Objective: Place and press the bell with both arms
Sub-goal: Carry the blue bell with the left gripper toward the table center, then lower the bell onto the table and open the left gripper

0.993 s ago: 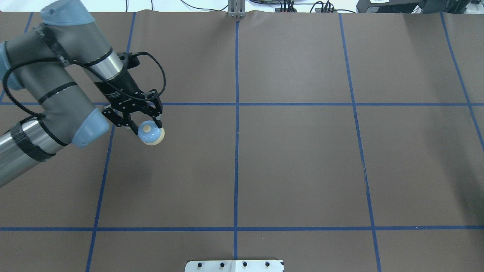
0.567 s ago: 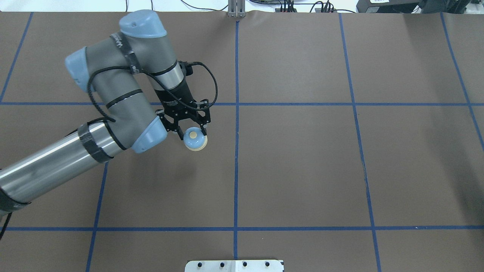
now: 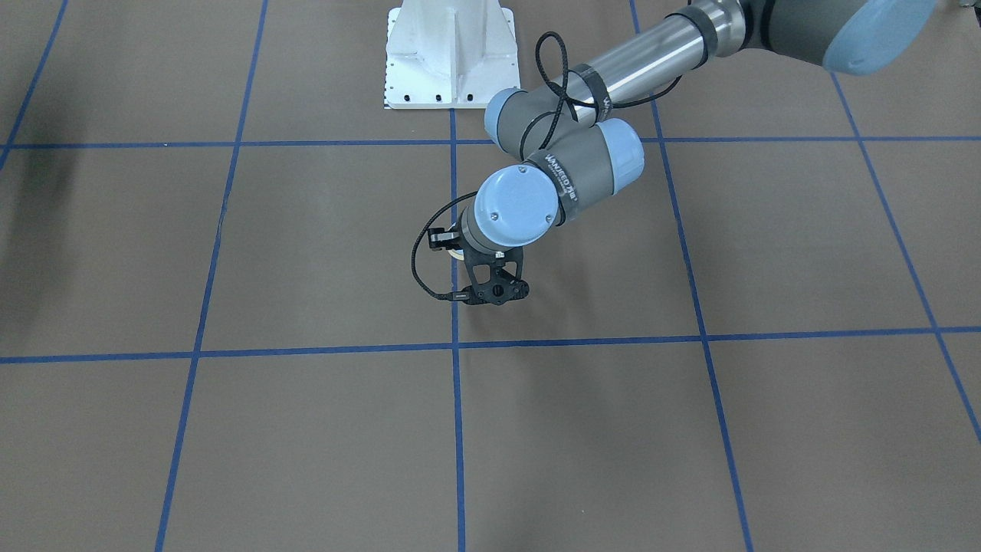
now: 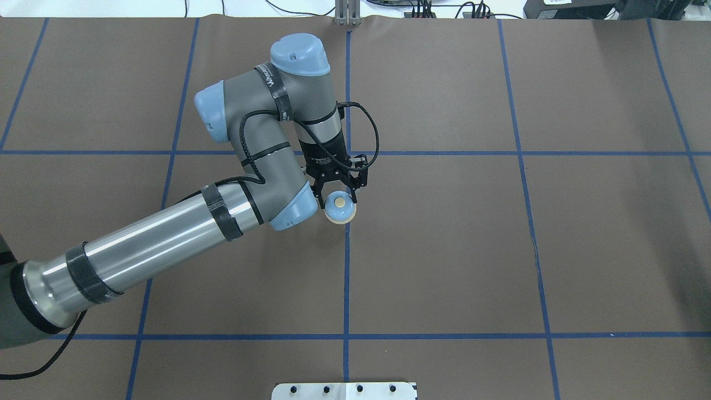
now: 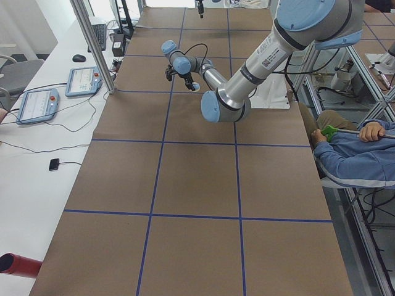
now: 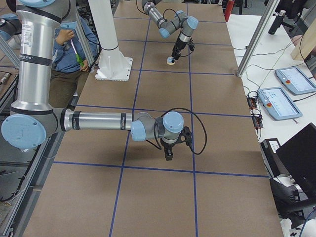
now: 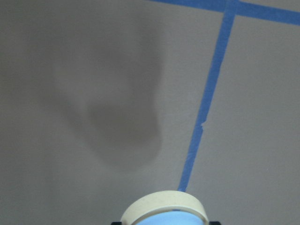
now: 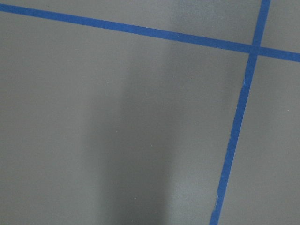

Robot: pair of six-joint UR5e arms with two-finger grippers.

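Fingers of the right gripper (image 6: 169, 156), nearest, lower centre of the right-side view: parted or closed, I cannot tell. Farther, mid-frame overhead, the bell (image 4: 340, 209) is upright, axis vertical, cream button up, light-blue dome on a cream base ring, clamped at its sides by the left gripper (image 4: 339, 202) over the bench (image 4: 444, 250).

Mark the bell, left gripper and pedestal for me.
bell (image 4: 340, 209): overhead exterior view, on the blue dome.
left gripper (image 4: 337, 199): overhead exterior view, midway between the tips of its jaws.
pedestal (image 3: 452, 54): exterior front-facing view, on its white upright face.
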